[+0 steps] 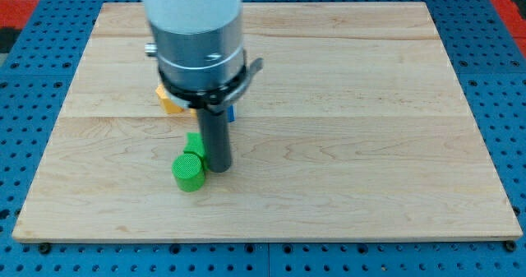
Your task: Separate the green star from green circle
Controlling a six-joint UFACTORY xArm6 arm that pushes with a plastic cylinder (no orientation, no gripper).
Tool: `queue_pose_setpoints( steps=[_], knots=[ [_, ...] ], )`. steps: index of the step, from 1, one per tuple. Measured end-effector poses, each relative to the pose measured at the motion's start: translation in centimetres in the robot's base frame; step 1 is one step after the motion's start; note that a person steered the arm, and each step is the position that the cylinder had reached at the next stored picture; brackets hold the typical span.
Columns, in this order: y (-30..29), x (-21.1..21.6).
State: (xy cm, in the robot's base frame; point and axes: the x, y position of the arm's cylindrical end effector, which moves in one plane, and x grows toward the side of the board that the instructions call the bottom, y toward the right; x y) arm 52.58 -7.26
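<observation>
- A pale wooden board (345,129) is lying on a blue perforated base (25,88), and a strip of red surface (20,2) is showing at the view's top-left corner.
- The green circle (188,173), a short upright cylinder, is standing on the board toward the view's lower left; it is serving here as the landmark.
- The green star (194,142) is sitting just above the green circle in the view and appears to be touching it; only part of it is showing, so its shape is hard to confirm.
- The dark rod (217,137) is coming down just to the view's right of the green circle, and my tip (219,168) is resting at board level immediately beside the circle's right edge; whether it is touching the circle I cannot tell.
- The rod is also standing close against the right side of the green star.
- There is no claw on this arm, so nothing is clamping either block; the rod is only standing beside them.
- A yellow block (170,102) is lying above the green circle in the view, partly hidden under the arm's grey and white housing (197,39).
- A blue block (231,112) is showing as a sliver above and right of the green circle, its shape not readable.
</observation>
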Motion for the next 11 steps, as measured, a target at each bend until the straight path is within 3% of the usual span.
queue_pose_setpoints(
  steps=[2, 5, 6, 8, 10, 11],
  knots=[
    [0.4, -3.6],
    [-4.3, -8.6],
    [-8.7, -8.7],
    [-12.0, -6.7],
    [-12.3, -9.7],
    [-13.3, -8.0]
  ],
)
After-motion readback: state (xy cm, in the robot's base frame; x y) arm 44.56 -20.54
